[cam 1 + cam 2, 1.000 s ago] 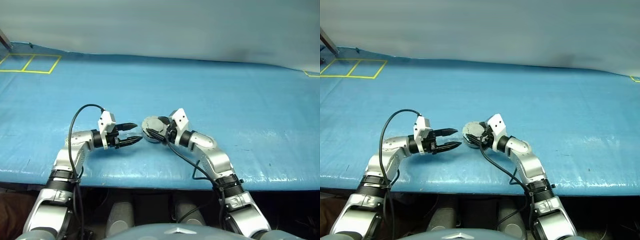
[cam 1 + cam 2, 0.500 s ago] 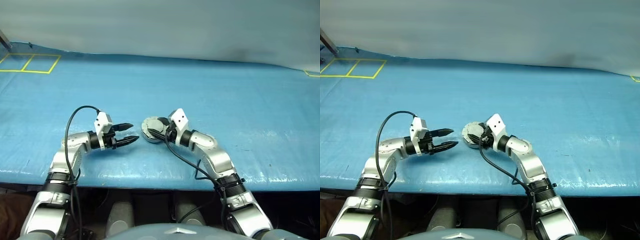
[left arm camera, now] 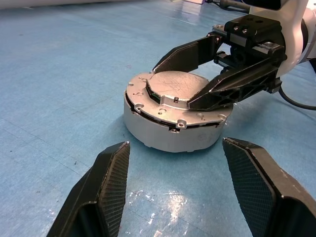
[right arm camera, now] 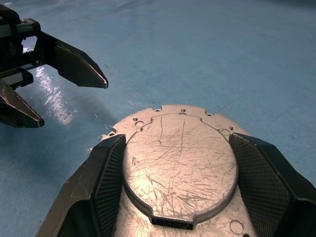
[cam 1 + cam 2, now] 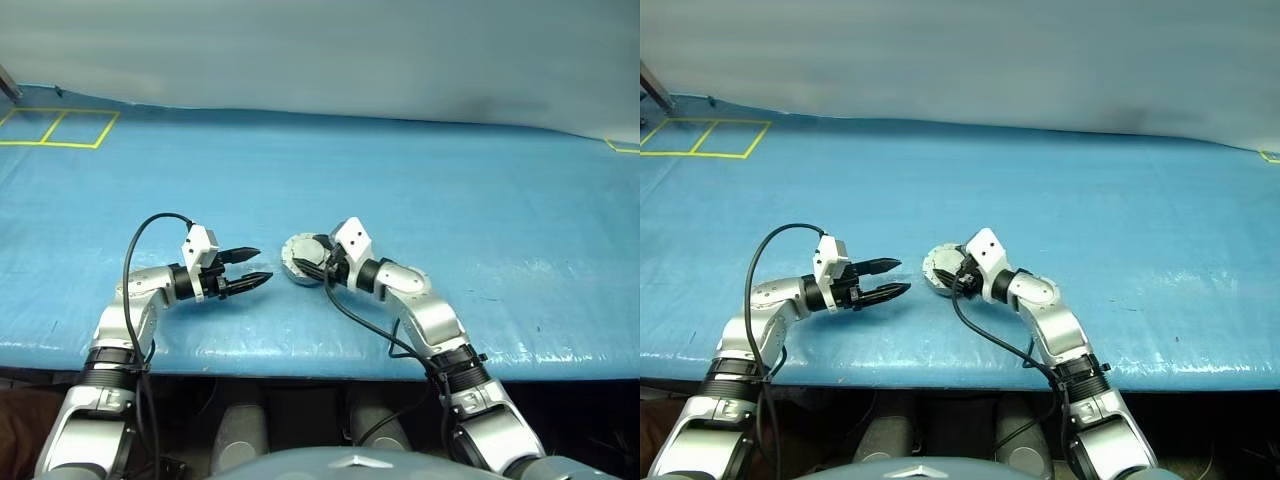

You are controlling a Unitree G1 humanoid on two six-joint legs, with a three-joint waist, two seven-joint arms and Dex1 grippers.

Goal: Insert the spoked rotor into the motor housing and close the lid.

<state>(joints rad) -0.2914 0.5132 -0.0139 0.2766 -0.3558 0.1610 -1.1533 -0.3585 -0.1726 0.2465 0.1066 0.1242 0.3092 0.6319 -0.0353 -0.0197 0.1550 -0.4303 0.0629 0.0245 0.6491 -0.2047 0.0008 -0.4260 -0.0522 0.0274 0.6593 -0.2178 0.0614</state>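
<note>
Left gripper [image 5: 258, 268] drawn back, jaws open; right jaws astride scratched grey lid [image 4: 180, 163] atop housing [image 3: 163, 132].

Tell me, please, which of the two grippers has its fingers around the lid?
The right gripper: its two fingers stand on either side of the lid's raised centre. The left gripper hangs open beside the motor housing, holding nothing.

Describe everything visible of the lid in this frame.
The lid is a round grey metal disc with a scratched, raised plain face up and small holes around its flange. It sits flat on the motor housing, with a thin dark seam between them, on the blue table cover. The right claw straddles its raised centre; actual contact is unclear. The left claw is open, apart from it.
</note>
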